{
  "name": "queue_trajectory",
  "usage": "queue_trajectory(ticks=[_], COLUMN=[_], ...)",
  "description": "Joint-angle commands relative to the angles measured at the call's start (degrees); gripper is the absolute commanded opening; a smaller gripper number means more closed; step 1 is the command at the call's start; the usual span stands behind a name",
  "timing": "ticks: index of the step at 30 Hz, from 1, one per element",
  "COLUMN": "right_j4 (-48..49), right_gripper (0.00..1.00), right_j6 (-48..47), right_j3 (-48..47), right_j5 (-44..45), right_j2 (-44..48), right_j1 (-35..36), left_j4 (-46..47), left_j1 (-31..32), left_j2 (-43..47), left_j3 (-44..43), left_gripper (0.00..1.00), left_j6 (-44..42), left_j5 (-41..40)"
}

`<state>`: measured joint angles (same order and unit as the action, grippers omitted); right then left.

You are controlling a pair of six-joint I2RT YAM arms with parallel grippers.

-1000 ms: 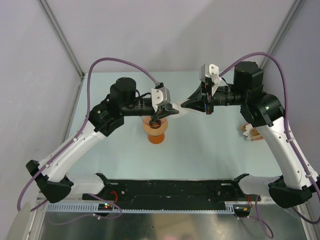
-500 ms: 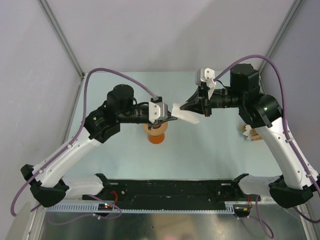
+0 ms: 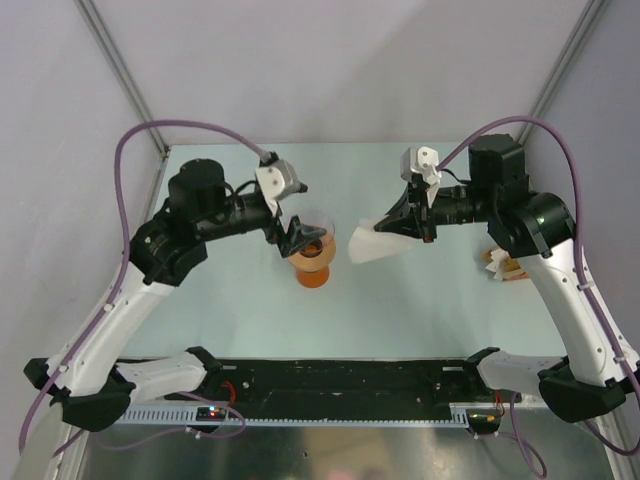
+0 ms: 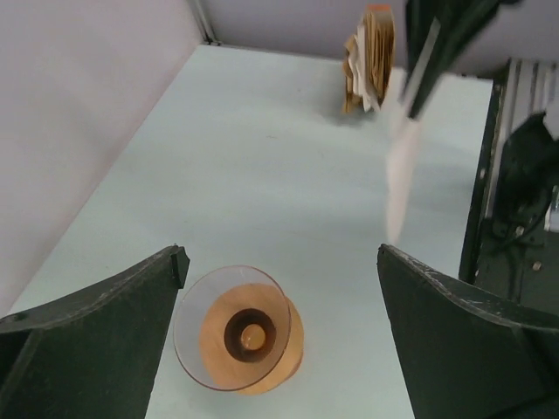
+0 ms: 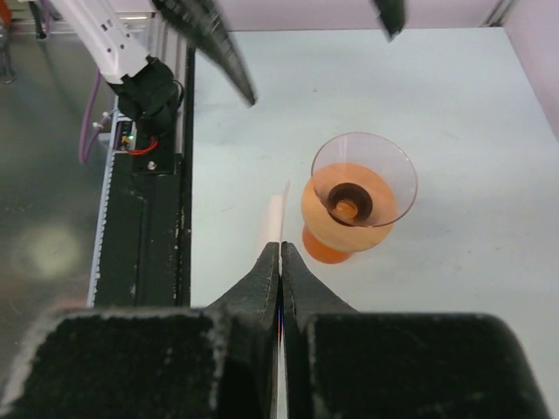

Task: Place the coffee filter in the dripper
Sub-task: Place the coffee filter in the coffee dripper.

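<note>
The dripper (image 3: 313, 256), a clear funnel on an orange base, stands upright on the table, left of centre. The coffee filter (image 3: 371, 246), a flat white paper fan, hangs in the air to its right, and my right gripper (image 3: 390, 226) is shut on its upper edge. In the right wrist view the filter (image 5: 275, 218) shows edge-on beyond the shut right gripper (image 5: 279, 246), with the dripper (image 5: 358, 205) just to its right. My left gripper (image 3: 296, 238) is open over the dripper. In the left wrist view the dripper (image 4: 238, 339) lies below the open left gripper (image 4: 281, 255), empty inside.
A tan-and-white stack of paper fans (image 3: 500, 265) stands at the right side of the table, also in the left wrist view as the stack (image 4: 371, 57). A black rail (image 3: 350, 385) runs along the near edge between the arm bases.
My left gripper has opened wide and drawn back to the left, away from the filter. The right gripper keeps its hold on the filter, which now hangs lower beside the dripper.
</note>
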<state>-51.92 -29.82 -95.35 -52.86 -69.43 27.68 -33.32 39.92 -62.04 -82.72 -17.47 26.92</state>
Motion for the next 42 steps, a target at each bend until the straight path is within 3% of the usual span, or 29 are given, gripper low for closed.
queue_trajectory(ticks=[1, 4, 5, 9, 16, 20, 25, 33, 39, 42], right_j4=[-0.02, 1.44, 1.72, 2.46, 5.05, 6.05, 5.98, 5.79, 5.63, 5.56], right_gripper=[0.00, 0.00, 0.00, 0.00, 0.00, 0.00, 0.00, 0.00, 0.00, 0.00], right_j6=[1.44, 4.34, 4.82, 5.61, 6.86, 6.84, 6.28, 5.62, 5.05, 4.89], right_j3=[0.87, 1.43, 1.54, 1.69, 1.49, 1.30, 1.44, 1.49, 1.59, 1.57], right_j5=[-3.74, -5.06, -5.28, -5.40, -4.73, -4.24, -3.91, -3.21, -2.41, -2.20], right_j2=[1.44, 1.02, 0.95, 0.54, -0.30, -0.59, -0.73, -0.32, -0.04, 0.04], right_j1=[0.70, 1.15, 1.41, 2.71, 4.23, 5.29, 5.79, 6.98, 8.20, 8.48], left_j4=[-2.04, -2.46, -2.50, -2.51, -2.47, -2.42, -2.43, -2.40, -2.38, -2.36], left_j1=[-3.56, -5.12, -5.21, -5.09, -4.39, -4.03, -3.72, -3.04, -2.79, -2.75], left_j2=[-2.41, -3.02, -3.63, -7.67, -10.48, -11.36, -11.30, -11.73, -12.29, -12.50], left_j3=[-7.43, -8.11, -8.14, -10.33, -11.85, -12.09, -11.78, -11.91, -12.04, -12.18], left_gripper=[0.97, 0.82, 0.73, 0.45, 0.24, 0.20, 0.27, 0.28, 0.24, 0.18], left_j6=[12.45, 10.48, 10.46, 13.05, 14.77, 15.82, 16.34, 17.01, 17.03, 17.04], left_j5=[4.70, 17.92, 21.21, 29.19, 34.70, 36.11, 36.75, 36.33, 36.03, 36.22])
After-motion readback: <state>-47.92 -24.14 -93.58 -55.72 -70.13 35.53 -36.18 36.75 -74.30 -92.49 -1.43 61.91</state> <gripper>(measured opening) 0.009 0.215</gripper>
